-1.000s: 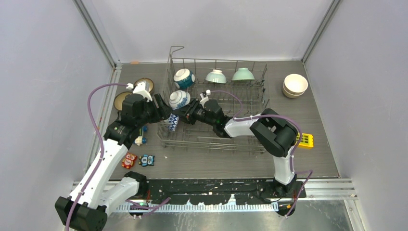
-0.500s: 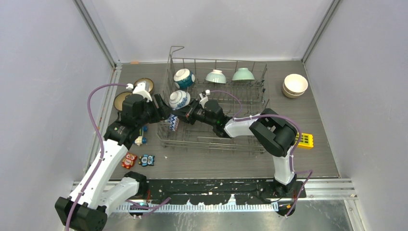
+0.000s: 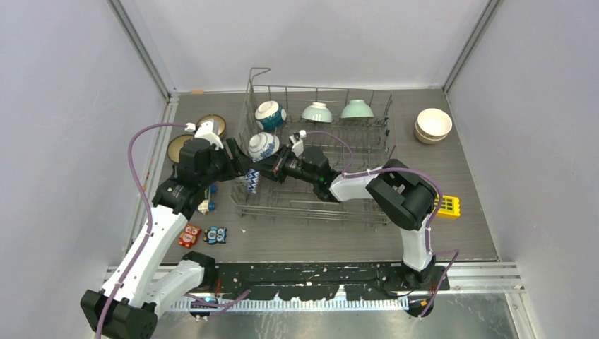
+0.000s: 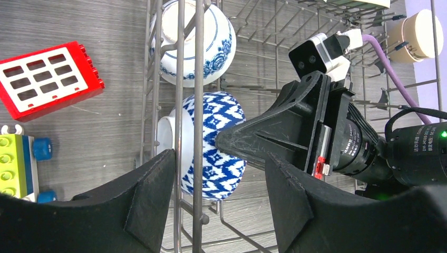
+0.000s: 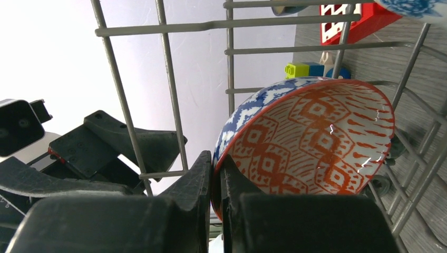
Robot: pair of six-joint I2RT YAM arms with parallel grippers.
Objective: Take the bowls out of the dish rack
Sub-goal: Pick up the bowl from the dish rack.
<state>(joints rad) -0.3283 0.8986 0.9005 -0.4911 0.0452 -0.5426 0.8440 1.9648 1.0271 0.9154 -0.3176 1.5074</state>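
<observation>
The grey wire dish rack (image 3: 367,152) fills the middle of the table. A blue-and-white zigzag bowl (image 3: 252,181) with an orange-patterned inside (image 5: 316,137) stands on edge at the rack's left end. My right gripper (image 5: 217,164) is shut on its rim, one finger inside and one outside; in the top view the right gripper (image 3: 266,171) reaches from the right. My left gripper (image 4: 220,161) is open just outside the rack's left wall, its fingers straddling an upright wire, the zigzag bowl (image 4: 229,171) beyond them. A floral bowl (image 3: 263,145), a teal-and-white bowl (image 3: 270,114) and two mint bowls (image 3: 317,111) (image 3: 357,109) sit in the rack.
Two brown bowls (image 3: 212,123) (image 3: 176,147) lie left of the rack, stacked cream bowls (image 3: 433,125) at the back right. Toy blocks sit at the front left (image 3: 203,234), a yellow block (image 3: 449,206) right of the rack, a red block (image 4: 47,79) beside the rack wall.
My right gripper has closed its jaws onto the zigzag bowl's rim. The left arm has stayed where it was, still open.
</observation>
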